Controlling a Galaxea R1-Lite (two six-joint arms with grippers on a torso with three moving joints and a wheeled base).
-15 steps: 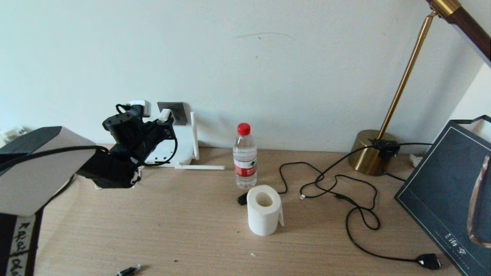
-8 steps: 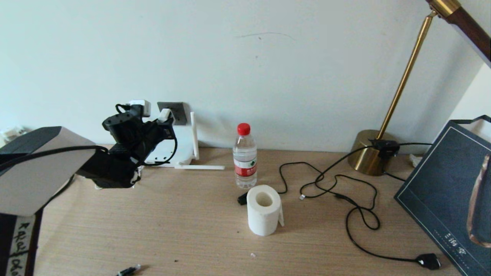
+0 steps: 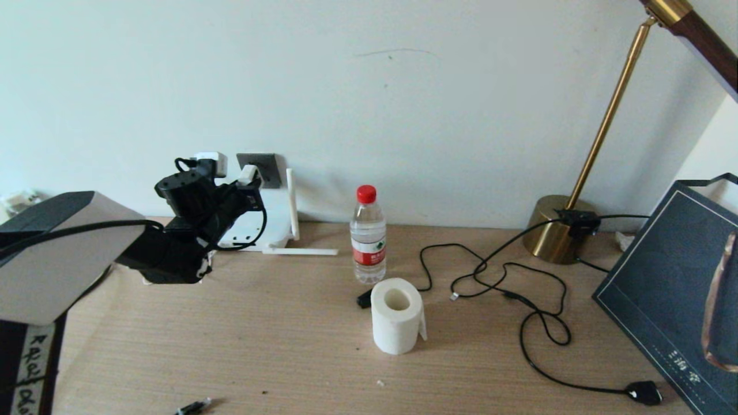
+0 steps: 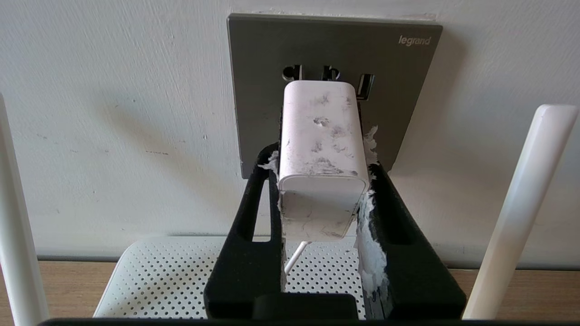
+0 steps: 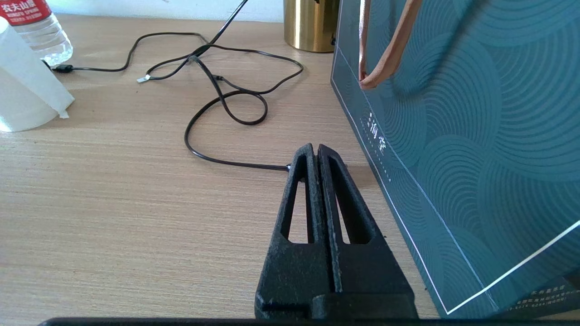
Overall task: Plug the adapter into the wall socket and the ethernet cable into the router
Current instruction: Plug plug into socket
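White adapter (image 4: 321, 154) long axis toward wall socket (image 4: 253, 90), left gripper (image 4: 319, 199) jaws grasping it, right gripper (image 5: 316, 151) clenched.

Left arm (image 3: 63, 248) is showing a silver-grey shell over black joints with a looping black cable and a hand-lettered white strip below, its black slotted fingers (image 4: 398, 235) wearing torn white padding, while the right gripper (image 5: 317, 151) is showing matte black, rough-textured slotted fingers.
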